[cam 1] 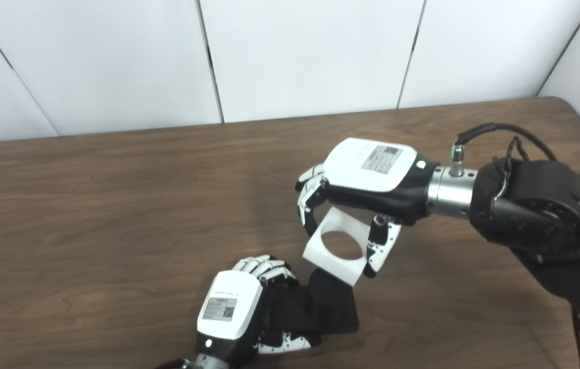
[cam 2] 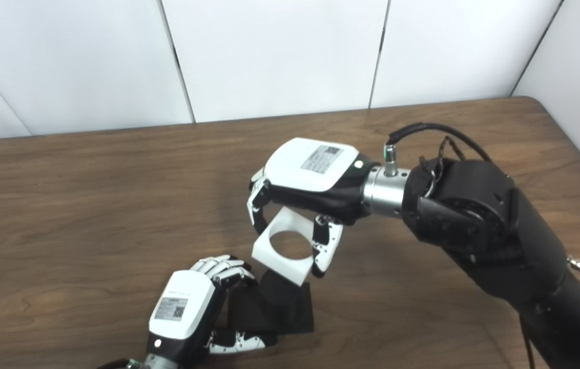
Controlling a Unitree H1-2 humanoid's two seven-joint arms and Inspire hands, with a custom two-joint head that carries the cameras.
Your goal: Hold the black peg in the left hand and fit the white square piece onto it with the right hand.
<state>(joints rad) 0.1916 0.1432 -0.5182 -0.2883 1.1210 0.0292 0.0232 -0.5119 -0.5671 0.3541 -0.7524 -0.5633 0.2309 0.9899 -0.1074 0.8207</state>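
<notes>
Left hand [cam 1: 236, 307] gripping black peg [cam 1: 328, 302], white square piece [cam 1: 338, 246] above

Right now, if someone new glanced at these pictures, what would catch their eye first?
Probably the white square piece with its round hole, held tilted in the right hand above mid-table. Just below it, the black peg rises from its black base, gripped by the left hand near the front edge of the wooden table. The piece isn't seated yet.

black peg [cam 1: 328, 297]: upright on square base | white square piece [cam 1: 337, 245]: round hole, tilted, just above peg
</notes>
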